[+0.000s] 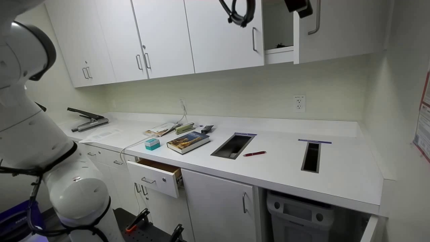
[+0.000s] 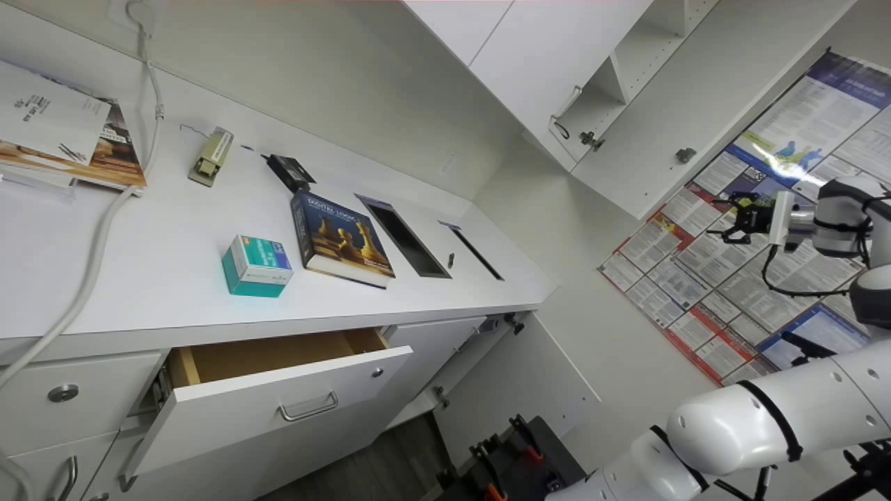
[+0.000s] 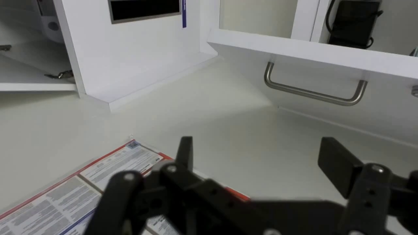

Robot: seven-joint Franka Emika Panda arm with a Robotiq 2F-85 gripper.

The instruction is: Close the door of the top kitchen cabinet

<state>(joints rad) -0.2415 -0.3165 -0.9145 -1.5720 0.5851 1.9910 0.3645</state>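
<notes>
The door [image 1: 346, 32] of the narrow top cabinet [image 1: 278, 28] stands wide open toward the right wall, in both exterior views. Its inner face [image 2: 696, 104] and the cabinet's shelved interior [image 2: 637, 52] show in an exterior view. In the wrist view the door's outer face and silver bar handle [image 3: 313, 94] are at the upper right. A black object shows inside the cabinet [image 3: 395, 23]. My gripper [image 3: 254, 153] is open and empty, pointing at the bare wall below the handle. In an exterior view the gripper [image 2: 717, 217] is apart from the door; elsewhere only a dark part [image 1: 300, 7] shows.
A poster [image 2: 724, 278] hangs on the right wall near the arm. A drawer [image 2: 278, 403] is pulled out below the counter [image 1: 278, 168]. A lower door [image 2: 515, 390] stands open beside a grey bin [image 1: 299, 215]. A book [image 1: 188, 142] and a teal box [image 1: 152, 144] lie on the counter.
</notes>
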